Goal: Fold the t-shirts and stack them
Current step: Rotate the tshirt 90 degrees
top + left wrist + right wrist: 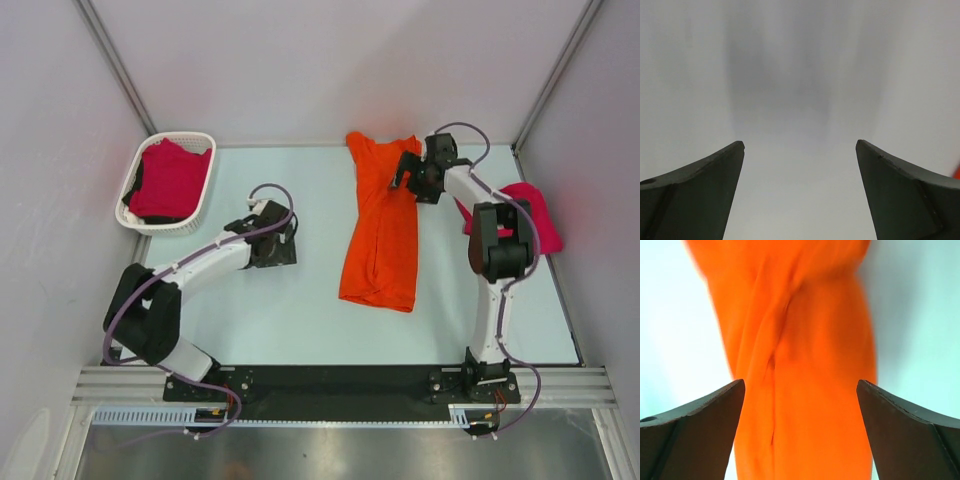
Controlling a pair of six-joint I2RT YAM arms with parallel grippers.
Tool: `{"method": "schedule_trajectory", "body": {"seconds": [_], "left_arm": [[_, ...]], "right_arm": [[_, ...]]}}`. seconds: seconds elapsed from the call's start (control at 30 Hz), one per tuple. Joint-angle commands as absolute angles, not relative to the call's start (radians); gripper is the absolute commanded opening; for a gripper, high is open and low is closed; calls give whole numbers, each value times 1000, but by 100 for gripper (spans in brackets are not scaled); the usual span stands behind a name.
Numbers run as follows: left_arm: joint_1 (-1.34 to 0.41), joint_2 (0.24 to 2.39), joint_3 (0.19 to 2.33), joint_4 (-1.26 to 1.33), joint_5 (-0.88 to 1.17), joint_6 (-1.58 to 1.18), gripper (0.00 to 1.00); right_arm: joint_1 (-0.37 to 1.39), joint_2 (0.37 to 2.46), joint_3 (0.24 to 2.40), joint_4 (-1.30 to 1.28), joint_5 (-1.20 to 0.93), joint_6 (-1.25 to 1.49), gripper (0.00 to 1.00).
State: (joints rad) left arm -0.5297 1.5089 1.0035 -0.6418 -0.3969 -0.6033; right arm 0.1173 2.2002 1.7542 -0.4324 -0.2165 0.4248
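Hovering low over far end of orange t-shirt (383, 230) w/ right pincer (800, 385) spread wide, grasping nothing; orange cloth filling the gap between its fingers in wrist view. Shirt lying as long narrow strip on worktop (290, 310), centre-right, running far to near, creased down the middle, not yet folded short. Left pincer (800, 145) also gaping, empty, over bare worktop left of strip, well apart from it. One crimson-pink t-shirt (170, 180) bunched in basket (160, 228) at far left, another (535, 215) heaped by right edge, partly behind right arm

Risks from here, by judgement:
- Pinching top layer only → strip peeling open on lift, lengthwise fold lost
- Taking far end w/ one pincer alone → end twisting, crooked fold; prob wants left pincer too, but a long reach for it
- Closing too deep → scraping worktop, dragging whole strip instead of lifting
- Swinging right elbow back → catching crimson heap nearby, poss shoving it off the edge
- Leaving middle crease → lumpy, unsteady base for stack
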Motion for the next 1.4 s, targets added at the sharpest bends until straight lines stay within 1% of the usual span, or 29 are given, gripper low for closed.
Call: {"method": "schedule_trajectory", "body": {"seconds": [0.0, 0.1, 0.13, 0.17, 0.2, 0.3, 0.43, 0.57, 0.67, 0.77, 0.8, 0.87, 0.9, 1.03, 1.33, 1.37], "left_arm": [[-621, 1597, 1057, -477, -207, -627, 99], [-658, 1676, 1069, -372, -85, -647, 96], [-664, 1696, 1069, -303, -51, -659, 95], [-669, 1742, 1068, -270, 30, -672, 94], [-672, 1762, 1066, -203, 66, -683, 93], [-684, 1831, 1052, -91, 169, -725, 91], [-698, 1890, 1034, -9, 236, -775, 91], [-727, 1925, 1045, -11, 271, -781, 89], [-744, 1934, 1052, -40, 285, -781, 82], [-761, 1928, 1046, -127, 272, -772, 66], [-764, 1925, 1040, -141, 268, -775, 47], [-773, 1908, 1008, -164, 267, -785, 21], [-775, 1902, 994, -167, 267, -795, 0], [-807, 1862, 916, -189, 250, -801, 0], [-859, 1818, 816, -218, 210, -801, 0], [-864, 1812, 813, -221, 209, -795, 3]], "right_arm": [[164, 1867, 1586, -439, -48, 374, 100], [176, 1695, 1453, -428, -5, 370, 100], [178, 1654, 1427, -425, -3, 365, 100], [181, 1619, 1402, -433, 26, 368, 100], [184, 1553, 1369, -437, 38, 365, 100], [183, 1458, 1324, -451, 55, 348, 100], [175, 1401, 1319, -497, 77, 319, 100], [155, 1376, 1298, -506, 61, 316, 100], [144, 1378, 1292, -514, 41, 321, 100], [140, 1381, 1296, -520, 28, 321, 100], [140, 1379, 1296, -523, 20, 318, 100], [137, 1377, 1295, -526, 18, 321, 100], [137, 1376, 1292, -528, 15, 316, 100], [138, 1384, 1284, -535, 9, 321, 99], [163, 1400, 1243, -557, -48, 347, 99], [167, 1402, 1239, -567, -49, 362, 99]]}}
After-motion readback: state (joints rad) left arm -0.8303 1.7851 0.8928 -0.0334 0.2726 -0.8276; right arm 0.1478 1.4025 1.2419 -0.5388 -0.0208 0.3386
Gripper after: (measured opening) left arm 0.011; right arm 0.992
